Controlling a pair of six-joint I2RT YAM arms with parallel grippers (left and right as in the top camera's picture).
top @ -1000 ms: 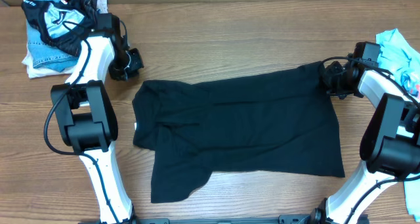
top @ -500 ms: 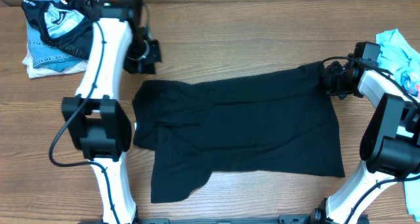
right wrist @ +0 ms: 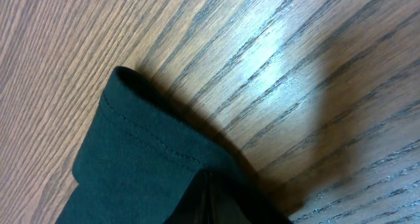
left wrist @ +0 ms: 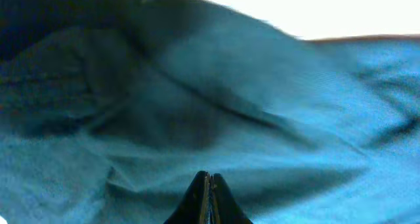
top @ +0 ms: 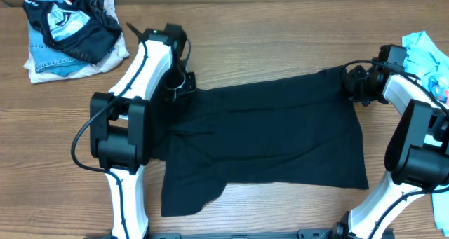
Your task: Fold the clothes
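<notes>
A plain black T-shirt (top: 266,137) lies spread out and wrinkled across the middle of the wooden table. My left gripper (top: 179,90) is over its far left corner; in the left wrist view its fingertips (left wrist: 209,179) are pressed together just above the rumpled fabric (left wrist: 197,106), with nothing seen between them. My right gripper (top: 353,85) sits at the shirt's far right corner. In the right wrist view it (right wrist: 207,184) is shut on the hemmed edge of the shirt (right wrist: 131,152), which lies flat on the wood.
A pile of other clothes (top: 66,32), dark, denim and white, sits at the far left corner. A light blue garment (top: 424,53) lies at the right edge. Bare wood shows beyond the shirt's far edge and along the front.
My left arm has swung from beside the pile of clothes to the right and down onto the shirt's far left corner. The right arm and the shirt have not moved.
</notes>
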